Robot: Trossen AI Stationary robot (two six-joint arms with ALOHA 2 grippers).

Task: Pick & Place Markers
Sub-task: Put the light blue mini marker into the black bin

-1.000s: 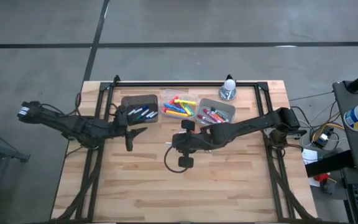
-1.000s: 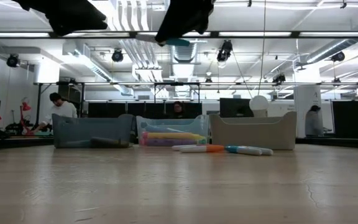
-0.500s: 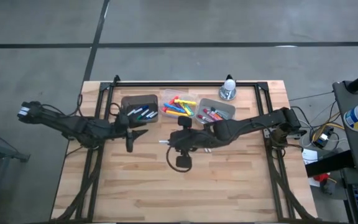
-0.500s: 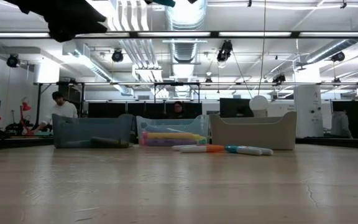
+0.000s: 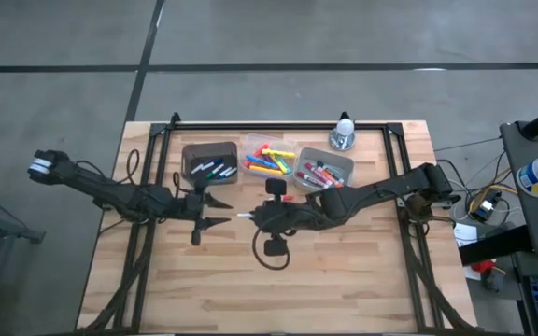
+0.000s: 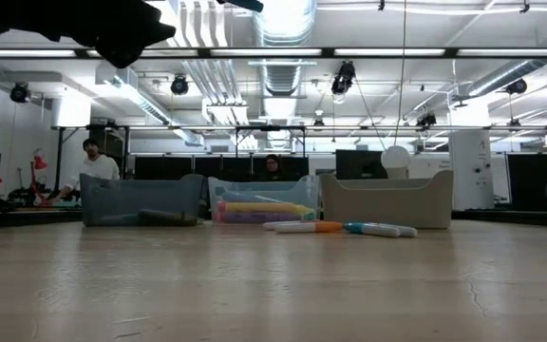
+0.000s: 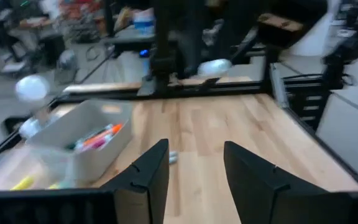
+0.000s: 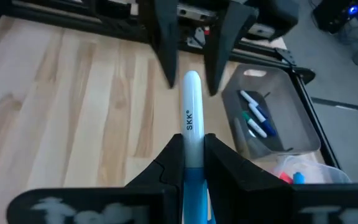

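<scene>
My right gripper (image 8: 191, 142) (image 5: 258, 217) hovers over the table's middle, shut on a white-bodied marker (image 8: 190, 109) with a blue end. The marker's white tip (image 5: 244, 215) points toward the table's left. My left gripper (image 7: 194, 163) (image 5: 224, 211) is open and faces that tip from the left, a short way off; its fingers also show in the right wrist view. A few more markers (image 6: 297, 227) (image 6: 378, 229) lie flat on the table in front of the bins. Other markers fill three bins along the far edge. My right gripper pinches the marker between its two fingers (image 8: 171, 158), where the white body meets the blue end (image 8: 190, 163). The marker lies along the fingers and its white end sticks out past their tips. It is lifted clear of the table, pointing toward the table's left.
A dark bin (image 5: 208, 163), a clear bin (image 5: 250, 154) with neon markers and a grey bin (image 5: 342, 168) stand in a row near the far edge. A small white-topped thing (image 5: 344, 131) sits behind them. Bare wood (image 5: 278, 289) stretches toward the near edge.
My right gripper has risen with the marker, out of the top of the low view. My left gripper has moved toward the near edge and the right, closer to the marker's tip.
</scene>
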